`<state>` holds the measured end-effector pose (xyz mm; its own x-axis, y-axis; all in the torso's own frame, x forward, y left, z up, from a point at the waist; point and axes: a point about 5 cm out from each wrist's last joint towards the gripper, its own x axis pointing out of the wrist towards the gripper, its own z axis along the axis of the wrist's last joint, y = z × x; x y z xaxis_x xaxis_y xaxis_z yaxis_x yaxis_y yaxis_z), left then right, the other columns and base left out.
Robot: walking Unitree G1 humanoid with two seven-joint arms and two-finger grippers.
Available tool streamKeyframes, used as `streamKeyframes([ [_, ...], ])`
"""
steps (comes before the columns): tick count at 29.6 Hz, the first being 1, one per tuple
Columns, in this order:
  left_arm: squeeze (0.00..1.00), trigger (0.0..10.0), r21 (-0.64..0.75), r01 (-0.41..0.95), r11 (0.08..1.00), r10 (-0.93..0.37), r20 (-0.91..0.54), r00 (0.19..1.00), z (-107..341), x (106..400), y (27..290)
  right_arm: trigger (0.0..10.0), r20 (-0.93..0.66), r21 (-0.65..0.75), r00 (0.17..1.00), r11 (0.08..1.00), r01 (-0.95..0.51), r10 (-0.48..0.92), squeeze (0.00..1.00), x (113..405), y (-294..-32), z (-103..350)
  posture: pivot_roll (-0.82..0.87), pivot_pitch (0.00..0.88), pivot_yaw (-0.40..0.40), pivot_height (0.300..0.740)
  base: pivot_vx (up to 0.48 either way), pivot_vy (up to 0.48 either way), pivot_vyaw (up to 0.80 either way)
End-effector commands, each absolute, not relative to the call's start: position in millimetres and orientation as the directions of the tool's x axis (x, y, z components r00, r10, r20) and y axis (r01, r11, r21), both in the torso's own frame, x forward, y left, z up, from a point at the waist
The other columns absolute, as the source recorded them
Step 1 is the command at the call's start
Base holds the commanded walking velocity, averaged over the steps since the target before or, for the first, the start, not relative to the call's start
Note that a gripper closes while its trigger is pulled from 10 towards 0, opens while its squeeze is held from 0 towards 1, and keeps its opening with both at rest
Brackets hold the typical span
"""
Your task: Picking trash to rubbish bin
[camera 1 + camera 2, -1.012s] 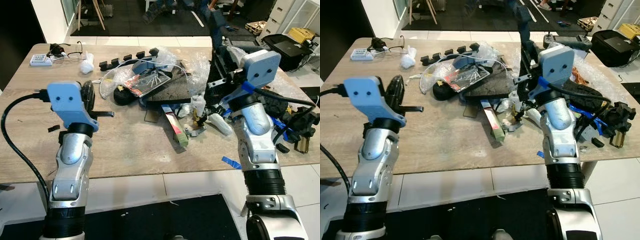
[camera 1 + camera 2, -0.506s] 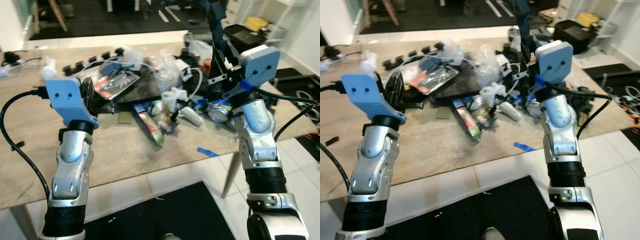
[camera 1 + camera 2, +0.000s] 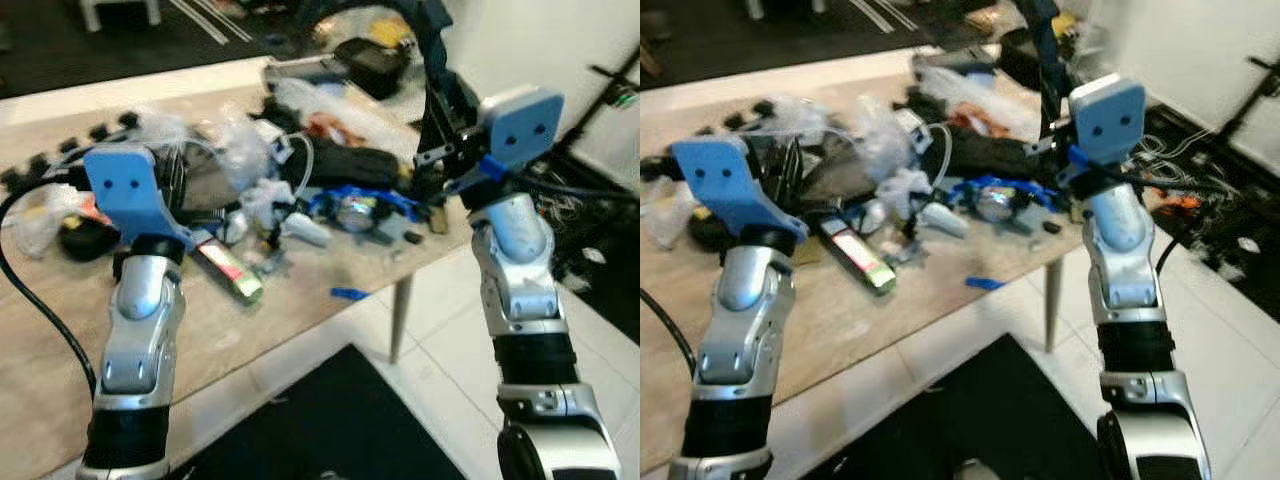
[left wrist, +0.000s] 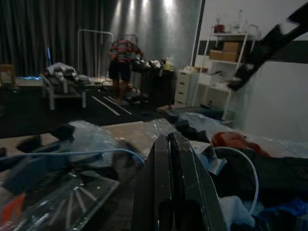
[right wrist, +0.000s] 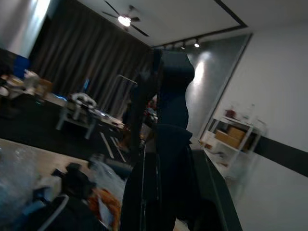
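Trash is heaped on the wooden table: crumpled clear plastic, a green and red box, blue bits and a scrap of blue tape. My right gripper is raised over the table's right end, shut on a dark, stiff piece of trash that stands up out of its fingers. My left gripper hovers above the left of the heap; in the left wrist view its fingers are pressed together with nothing between them.
A black case lies at the table's far end. A table leg stands at the near right corner. White tiled floor spreads to the right, with a black mat below me and cables along the wall.
The whole view has swung to the right, so the table now sits further left and the floor and wall have come in. Both arms keep their pose; the right still holds the dark piece.
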<state>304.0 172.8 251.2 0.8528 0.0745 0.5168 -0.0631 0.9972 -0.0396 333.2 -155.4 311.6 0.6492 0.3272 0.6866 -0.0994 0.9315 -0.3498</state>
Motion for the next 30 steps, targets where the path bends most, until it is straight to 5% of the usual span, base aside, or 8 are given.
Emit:
streamKeyframes([
  [1, 0.00, 10.0, -0.038, -0.065, 0.997, 0.075, 0.519, 0.851, 252, 302, 173, 10.0, 0.693, -0.349, 0.644, 0.932, -0.093, 0.324, 0.00, 332, -157, 313, 0.00, 0.115, -0.066, 0.740, 0.000, 0.000, -0.80],
  [30, 0.00, 10.0, -0.001, -0.074, 0.997, 0.065, 0.492, 0.868, 245, 303, 177, 10.0, 0.674, -0.304, 0.696, 0.952, -0.044, 0.247, 0.00, 336, -167, 308, 0.00, 0.120, -0.069, 0.740, 0.000, 0.000, -0.80],
])
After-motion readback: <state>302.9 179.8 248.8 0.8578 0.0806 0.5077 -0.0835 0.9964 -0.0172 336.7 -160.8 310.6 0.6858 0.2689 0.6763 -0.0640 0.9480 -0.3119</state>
